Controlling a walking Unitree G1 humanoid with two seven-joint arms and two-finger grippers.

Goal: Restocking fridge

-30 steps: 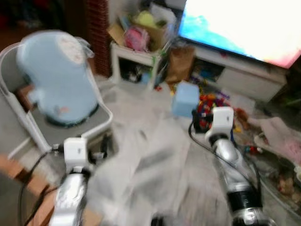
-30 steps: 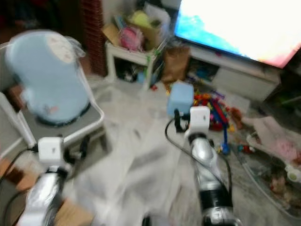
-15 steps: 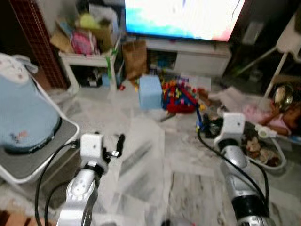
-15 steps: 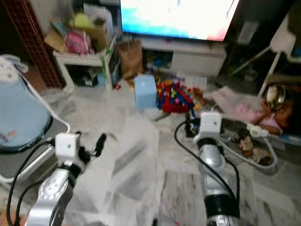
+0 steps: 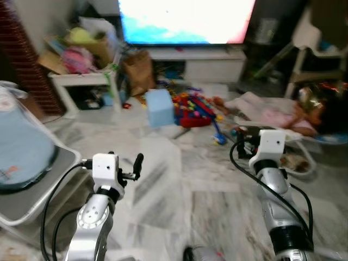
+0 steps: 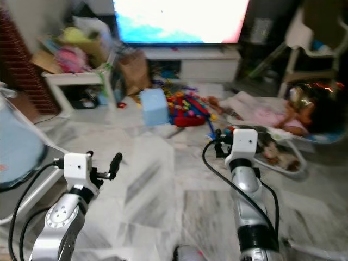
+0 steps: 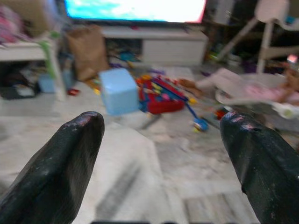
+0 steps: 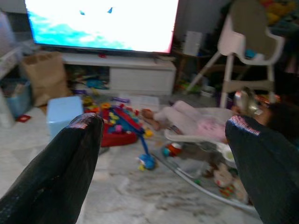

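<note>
Fridge and groceries sit nowhere before you, so you cannot judge weight or grip yet. Left gripper (image 7: 159,154) and right gripper (image 8: 163,158) hover spread, empty, short of the TV (image 5: 185,19).

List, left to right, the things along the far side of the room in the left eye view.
White side table → brown paper bag → light blue box → toy pile → person lying on the floor

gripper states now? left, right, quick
Left gripper: open, fingers spread, holding nothing.
Right gripper: open, fingers spread, holding nothing.
</note>
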